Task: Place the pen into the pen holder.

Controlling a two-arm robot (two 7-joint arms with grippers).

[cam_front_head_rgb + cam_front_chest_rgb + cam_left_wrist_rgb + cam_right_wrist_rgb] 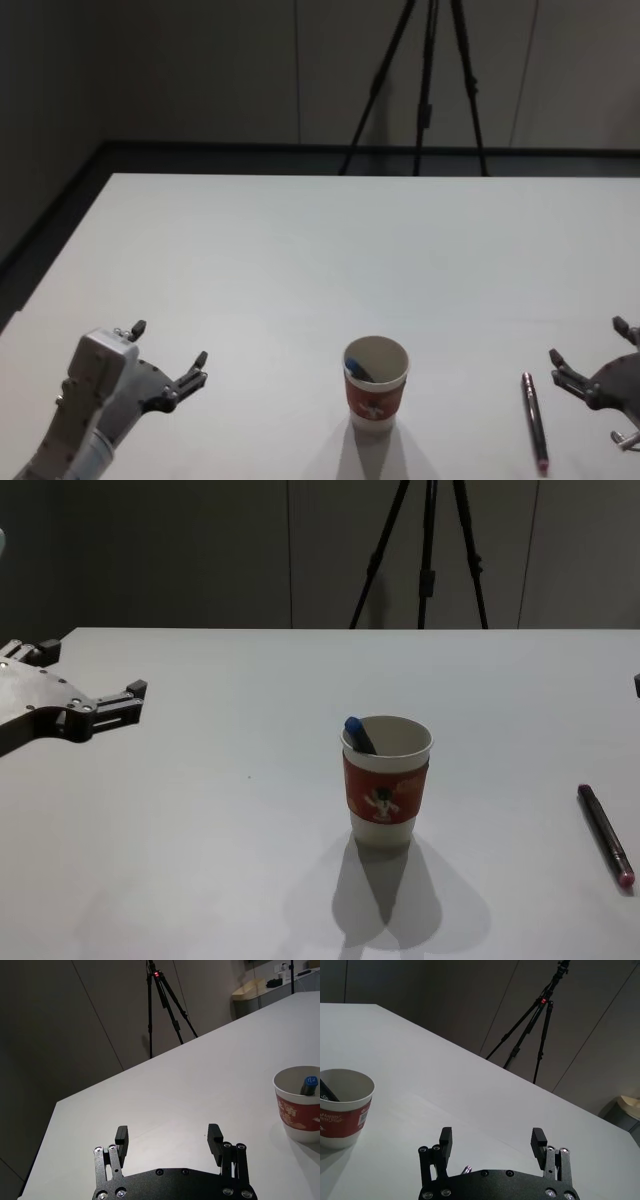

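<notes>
The pen holder (pixel 376 385), a white paper cup with a red sleeve (pixel 386 785), stands upright near the table's front middle. A blue-capped pen (pixel 355 731) leans inside it against the rim, also seen in the left wrist view (pixel 309 1084). A second, dark pen (pixel 535 420) with a pinkish tip lies flat on the table right of the cup (pixel 605 832). My right gripper (pixel 588 341) hovers open just right of that pen, nothing between its fingers (pixel 492 1136). My left gripper (pixel 169 344) is open and empty, well left of the cup (pixel 168 1135).
The white table (pixel 300 260) stretches wide and bare behind the cup. A black tripod (pixel 425 90) stands on the floor beyond the far edge, before a dark wall. The table's left edge runs close to my left arm.
</notes>
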